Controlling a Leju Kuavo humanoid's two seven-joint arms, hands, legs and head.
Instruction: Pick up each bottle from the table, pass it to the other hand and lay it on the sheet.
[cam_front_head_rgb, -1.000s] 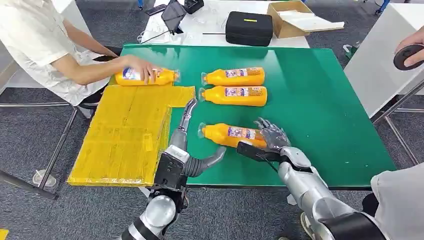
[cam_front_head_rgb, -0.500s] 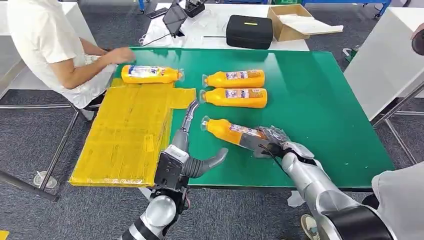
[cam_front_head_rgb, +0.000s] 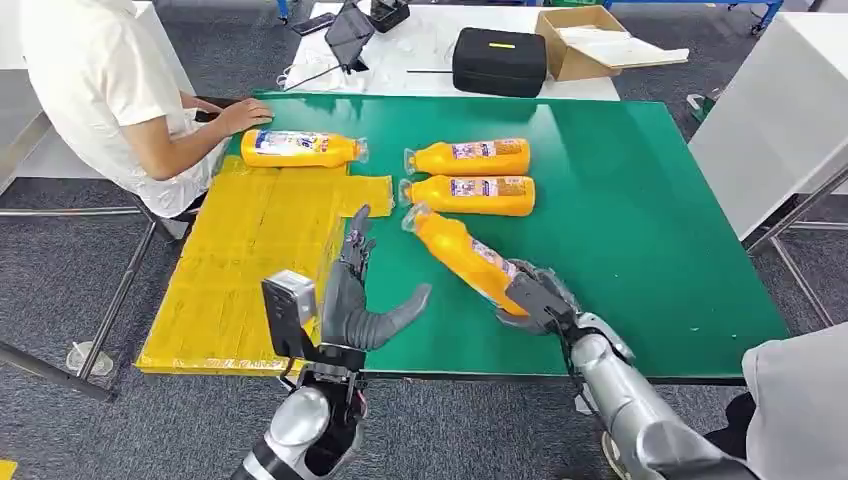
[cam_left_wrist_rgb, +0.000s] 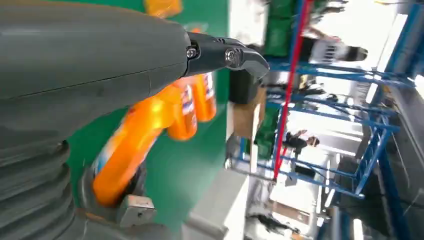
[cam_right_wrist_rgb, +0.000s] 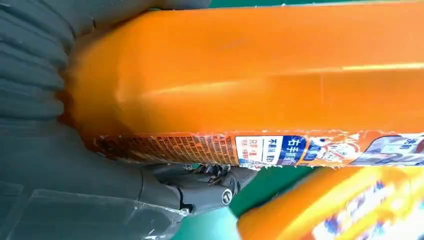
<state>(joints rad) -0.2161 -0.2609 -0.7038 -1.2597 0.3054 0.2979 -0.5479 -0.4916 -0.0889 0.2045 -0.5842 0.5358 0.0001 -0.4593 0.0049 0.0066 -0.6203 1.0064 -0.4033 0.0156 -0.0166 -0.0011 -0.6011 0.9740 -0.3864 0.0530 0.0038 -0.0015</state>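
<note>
My right hand (cam_front_head_rgb: 538, 298) grips the base of an orange bottle (cam_front_head_rgb: 462, 256) and holds it tilted above the green table (cam_front_head_rgb: 640, 210), cap end pointing up and toward the left. The right wrist view shows the same orange bottle (cam_right_wrist_rgb: 260, 80) close up against the palm. My left hand (cam_front_head_rgb: 358, 300) is raised beside the yellow sheet (cam_front_head_rgb: 250, 260), fingers spread, holding nothing. Two more orange bottles (cam_front_head_rgb: 468, 157) (cam_front_head_rgb: 470, 194) lie side by side on the table. Another bottle (cam_front_head_rgb: 300, 148) lies at the sheet's far edge.
A person in a white shirt (cam_front_head_rgb: 100, 90) sits at the table's left, one hand (cam_front_head_rgb: 242, 116) resting near the far bottle. A black case (cam_front_head_rgb: 498, 58) and a cardboard box (cam_front_head_rgb: 585, 38) stand on the white table behind. A white table (cam_front_head_rgb: 770, 120) stands at the right.
My right hand kept hold of the near bottle, tilting it. My left hand turned toward it. The person let go of the far bottle and drew back.
</note>
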